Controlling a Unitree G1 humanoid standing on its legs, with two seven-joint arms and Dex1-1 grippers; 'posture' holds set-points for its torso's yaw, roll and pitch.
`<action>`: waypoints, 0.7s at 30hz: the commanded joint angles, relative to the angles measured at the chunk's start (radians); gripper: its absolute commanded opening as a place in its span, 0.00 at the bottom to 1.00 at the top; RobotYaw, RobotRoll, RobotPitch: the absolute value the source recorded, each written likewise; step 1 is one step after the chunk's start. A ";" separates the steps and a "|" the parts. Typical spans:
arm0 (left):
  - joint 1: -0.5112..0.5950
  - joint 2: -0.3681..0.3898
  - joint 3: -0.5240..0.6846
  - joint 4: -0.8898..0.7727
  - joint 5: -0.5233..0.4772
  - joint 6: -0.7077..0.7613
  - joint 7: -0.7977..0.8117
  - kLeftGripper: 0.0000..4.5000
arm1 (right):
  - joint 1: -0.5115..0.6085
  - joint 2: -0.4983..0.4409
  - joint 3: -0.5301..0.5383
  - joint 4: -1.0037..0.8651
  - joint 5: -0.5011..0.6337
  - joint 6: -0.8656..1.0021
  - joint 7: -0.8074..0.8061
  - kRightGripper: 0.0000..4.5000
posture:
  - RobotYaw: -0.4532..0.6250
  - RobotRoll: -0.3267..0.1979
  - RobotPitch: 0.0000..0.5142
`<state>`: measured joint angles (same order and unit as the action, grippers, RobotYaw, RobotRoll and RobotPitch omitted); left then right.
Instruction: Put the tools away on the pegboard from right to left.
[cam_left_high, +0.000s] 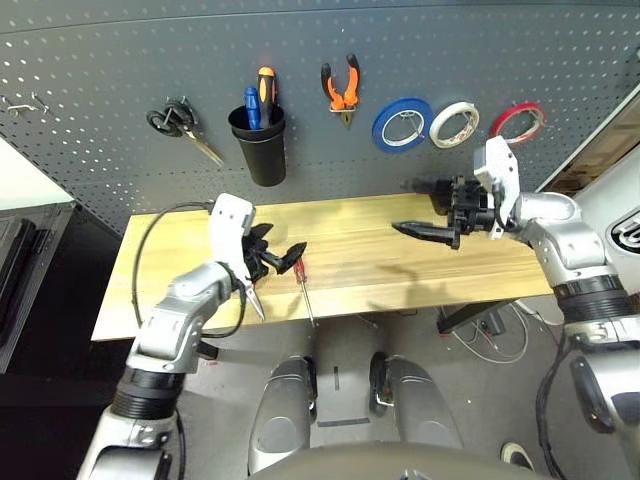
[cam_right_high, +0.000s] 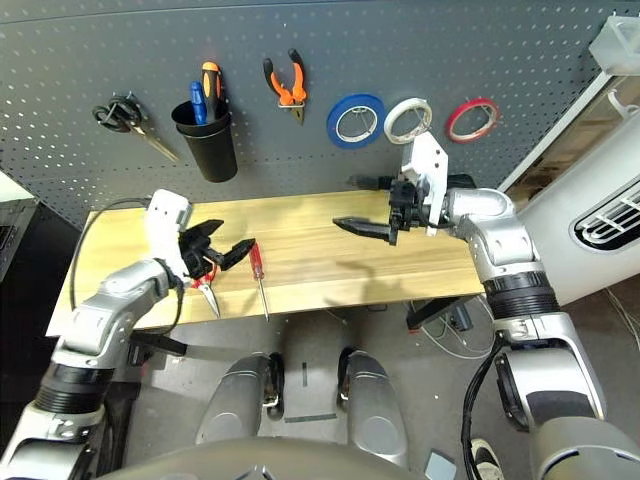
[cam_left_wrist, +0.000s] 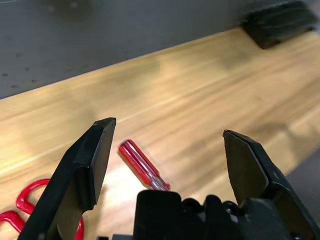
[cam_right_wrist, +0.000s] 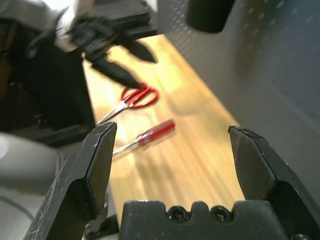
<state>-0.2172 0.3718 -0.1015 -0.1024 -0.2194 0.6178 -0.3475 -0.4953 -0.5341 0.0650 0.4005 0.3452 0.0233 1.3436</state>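
My left gripper (cam_left_high: 285, 257), empty and wide open, should straddle the screwdriver's red handle (cam_left_wrist: 145, 166), lower centre-left in the left wrist view, squarely before closing; my right gripper (cam_right_high: 350, 206) is wide open, empty.

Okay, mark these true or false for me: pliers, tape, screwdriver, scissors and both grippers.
1. The orange-and-black pliers hang on the pegboard. True.
2. The red tape ring lies on the table. False: the red tape ring hangs on the pegboard.
3. The red screwdriver lies on the table. True.
4. The red-handled scissors stand in the black cup. False: the red-handled scissors lie on the table.
5. Both grippers' fingers are open. True.
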 joint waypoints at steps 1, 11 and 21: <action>0.000 -0.037 -0.025 0.050 0.067 0.033 0.073 1.00 | 0.037 -0.016 0.006 0.046 -0.020 -0.069 0.055 0.99 | 0.46 0.62 0.15; -0.051 -0.146 -0.026 0.223 0.119 0.051 0.136 1.00 | 0.064 -0.003 0.050 0.257 -0.153 -0.275 0.055 0.99 | 0.45 0.62 0.19; -0.118 -0.231 -0.012 0.392 0.150 0.034 0.197 1.00 | 0.069 0.028 0.046 0.287 -0.170 -0.333 0.032 0.99 | 0.44 0.62 0.24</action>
<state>-0.3335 0.1541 -0.1147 0.2474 -0.0831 0.6526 -0.1633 -0.4425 -0.5066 0.1083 0.6926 0.1818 -0.2974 1.3785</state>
